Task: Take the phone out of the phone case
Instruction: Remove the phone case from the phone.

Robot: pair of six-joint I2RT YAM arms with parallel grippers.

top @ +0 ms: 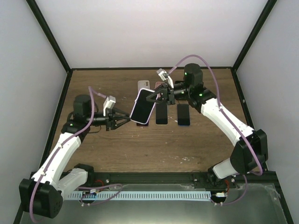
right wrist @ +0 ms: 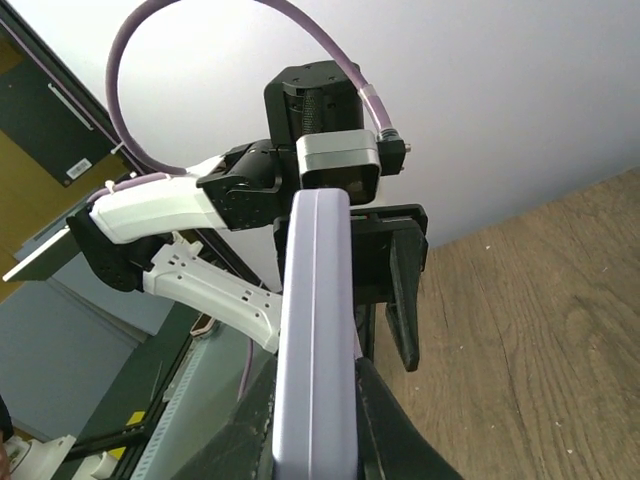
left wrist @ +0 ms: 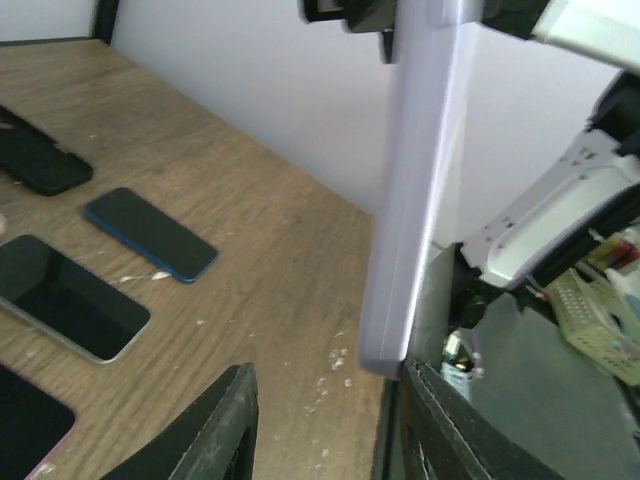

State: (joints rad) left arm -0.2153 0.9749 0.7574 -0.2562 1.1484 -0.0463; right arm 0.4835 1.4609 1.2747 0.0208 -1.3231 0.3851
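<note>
The phone in its lavender phone case (top: 142, 106) hangs tilted above the table's middle. My right gripper (top: 156, 95) is shut on its far end. In the right wrist view the phone case (right wrist: 315, 340) runs edge-on up from my right gripper (right wrist: 315, 440), which clamps both faces. My left gripper (top: 126, 119) is at the case's near lower end. In the left wrist view the phone case (left wrist: 420, 180) stands upright, its bottom corner just above the right finger. The left gripper (left wrist: 325, 430) is open, with a wide gap to the left finger. The phone's own body does not show apart from the case.
On the wooden table lie a black phone (top: 161, 113), a blue-edged phone (top: 183, 115) and a pale case (top: 144, 85). The left wrist view shows a blue phone (left wrist: 150, 235), a black-screened phone (left wrist: 70, 297) and a black case (left wrist: 40, 165). White walls enclose the table.
</note>
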